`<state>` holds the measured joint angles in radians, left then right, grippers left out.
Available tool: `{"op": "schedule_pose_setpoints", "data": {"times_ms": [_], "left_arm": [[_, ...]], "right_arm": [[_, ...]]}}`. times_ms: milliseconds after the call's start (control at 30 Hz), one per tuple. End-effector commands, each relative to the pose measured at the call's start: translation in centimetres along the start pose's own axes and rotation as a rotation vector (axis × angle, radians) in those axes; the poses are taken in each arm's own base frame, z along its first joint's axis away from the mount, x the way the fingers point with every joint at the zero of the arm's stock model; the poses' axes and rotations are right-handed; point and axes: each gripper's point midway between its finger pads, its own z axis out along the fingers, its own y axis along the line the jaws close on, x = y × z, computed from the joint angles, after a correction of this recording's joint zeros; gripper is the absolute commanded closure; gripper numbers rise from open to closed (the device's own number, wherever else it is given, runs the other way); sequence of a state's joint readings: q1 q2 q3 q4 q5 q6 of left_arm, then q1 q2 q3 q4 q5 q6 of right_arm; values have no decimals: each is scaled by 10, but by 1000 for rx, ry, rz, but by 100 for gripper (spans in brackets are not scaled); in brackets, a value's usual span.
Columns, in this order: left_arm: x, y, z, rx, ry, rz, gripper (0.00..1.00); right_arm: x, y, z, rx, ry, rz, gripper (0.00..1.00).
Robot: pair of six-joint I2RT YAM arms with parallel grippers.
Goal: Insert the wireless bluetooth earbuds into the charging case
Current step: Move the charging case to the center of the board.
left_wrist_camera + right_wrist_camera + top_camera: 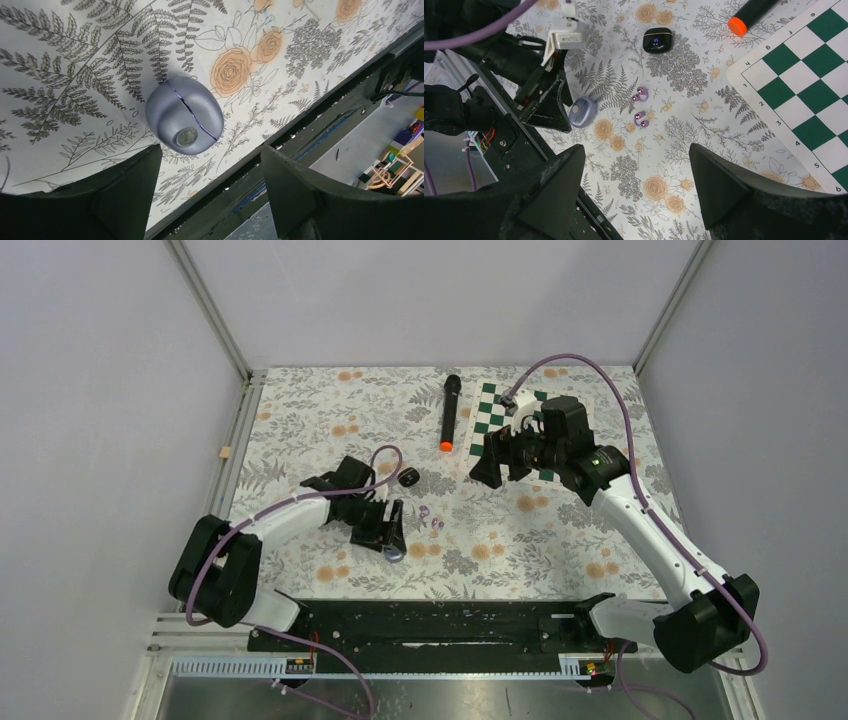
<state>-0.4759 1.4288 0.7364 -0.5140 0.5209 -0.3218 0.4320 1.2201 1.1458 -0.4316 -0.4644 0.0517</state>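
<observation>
Lilac and shut, the case (396, 552) (184, 115) (582, 111) lies on the floral tabletop (560, 540), left of the middle and toward the near edge. The left hand (383, 527) (211, 166) (546, 102) is right over it with its fingers spread wide and nothing between them; in the left wrist view the case sits just past the fingertips. Whether a finger touches it cannot be told.

The two lilac buds (430, 517) (641, 106) lie bare on the tabletop near its middle, close together, just right of the case and apart from it. A black case (408, 477) (657, 39), also shut, sits just beyond them toward the far edge.

The right hand (498, 457) (636, 147) hangs above the tabletop at the near left edge of a green chessboard (497, 412) (809, 70), which fills the far right corner. Its fingers are wide apart and hold nothing.

A black microphone (450, 412) (751, 12) with an orange end lies by the middle of the far edge, just left of the chessboard.
</observation>
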Motion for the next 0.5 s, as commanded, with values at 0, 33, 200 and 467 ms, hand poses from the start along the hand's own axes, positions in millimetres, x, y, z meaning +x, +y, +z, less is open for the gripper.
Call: {"op": "schedule_pose_setpoints", "data": {"times_ms": [0,33,200,467], "left_arm": [[-17,-17,-33,21,-37,75,27],[-21,-18,-42,12,-67,83,26],[-66,-7,-99,-61,-291,116,26],[-105,51,-190,-357,-614,21,25]], "right_arm": [[-1,-6,-6,32,-29,-40,17],[3,-13,-6,77,-23,-14,18],[23,-22,7,131,62,162,25],[44,38,58,13,261,35,28]]}}
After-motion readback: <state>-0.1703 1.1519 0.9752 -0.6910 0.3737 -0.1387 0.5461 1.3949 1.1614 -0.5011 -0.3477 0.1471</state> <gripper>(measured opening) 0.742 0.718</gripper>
